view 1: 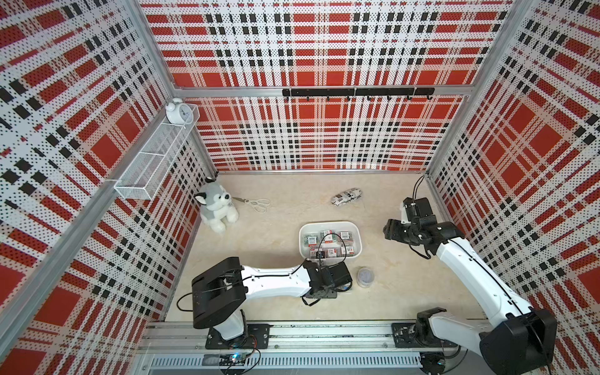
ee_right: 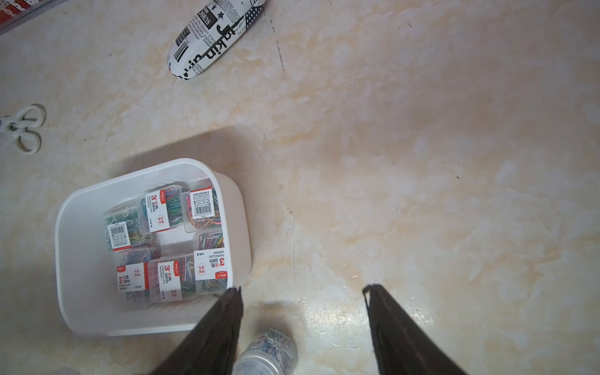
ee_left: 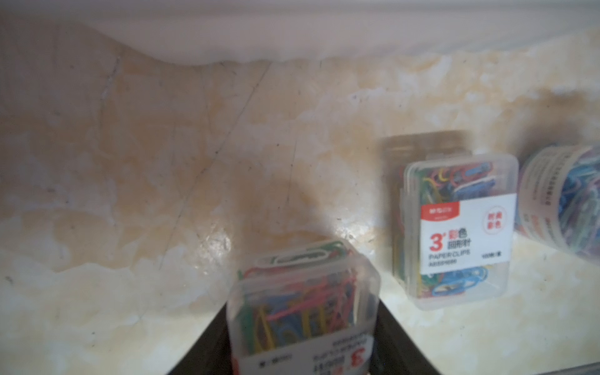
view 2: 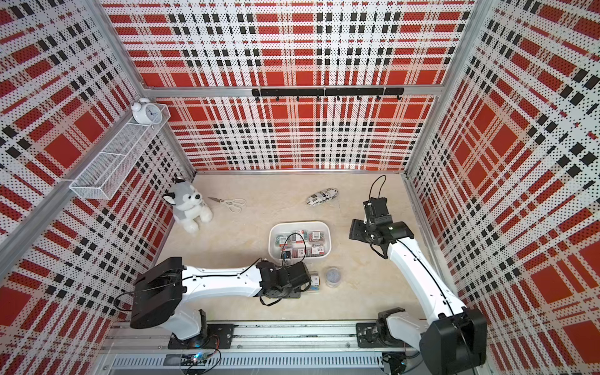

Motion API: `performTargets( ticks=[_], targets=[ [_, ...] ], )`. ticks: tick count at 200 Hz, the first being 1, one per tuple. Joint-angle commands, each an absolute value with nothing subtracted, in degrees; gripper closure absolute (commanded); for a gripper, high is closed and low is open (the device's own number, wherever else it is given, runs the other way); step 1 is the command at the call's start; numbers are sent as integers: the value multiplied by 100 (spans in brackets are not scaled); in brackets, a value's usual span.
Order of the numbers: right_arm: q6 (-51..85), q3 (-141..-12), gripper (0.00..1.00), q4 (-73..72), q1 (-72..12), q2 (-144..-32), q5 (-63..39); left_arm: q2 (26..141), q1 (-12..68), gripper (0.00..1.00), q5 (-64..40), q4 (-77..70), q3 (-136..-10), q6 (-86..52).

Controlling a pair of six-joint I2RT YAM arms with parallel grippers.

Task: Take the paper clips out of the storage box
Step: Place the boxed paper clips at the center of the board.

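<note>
The white box (ee_right: 69,285) on the table (ee_right: 422,162) holds six clear cases (ee_right: 162,207) of coloured clips labelled "3 PAPER CLIPS". Left pincer (ee_left: 303,311) clamps a seventh case (ee_left: 292,282); an eighth case (ee_left: 461,233) and round tub (ee_left: 565,201) sit outside. Right pincer (ee_right: 303,289) gapes empty.

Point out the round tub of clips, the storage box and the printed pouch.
round tub of clips (view 1: 365,276): a top view, centre of its top.
storage box (view 1: 328,224): a top view, its far rim.
printed pouch (view 1: 346,196): a top view, its middle.

Broad open surface (ee_right: 454,162) lies right of the storage box (view 1: 328,223); a round tub (view 1: 365,276) and a case (view 2: 314,281), seemingly just apart, crowd its near wall.
</note>
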State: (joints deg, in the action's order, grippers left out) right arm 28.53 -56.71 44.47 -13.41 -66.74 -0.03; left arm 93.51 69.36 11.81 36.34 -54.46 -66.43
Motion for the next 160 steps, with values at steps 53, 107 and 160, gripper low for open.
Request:
performTargets(
  ticks=[53,107,160],
  targets=[
    [2851,-5592,33,4500,-1300,-6636,98,9545,6702,35,1105,3340,-5293,-6465],
    [2844,-5605,33,4517,-1301,-6620,116,9655,6689,33,978,3374,-5353,-6435],
    [2848,-5529,33,4483,-1301,-6614,80,9602,6693,38,1054,3817,-5591,-6457]
  ],
)
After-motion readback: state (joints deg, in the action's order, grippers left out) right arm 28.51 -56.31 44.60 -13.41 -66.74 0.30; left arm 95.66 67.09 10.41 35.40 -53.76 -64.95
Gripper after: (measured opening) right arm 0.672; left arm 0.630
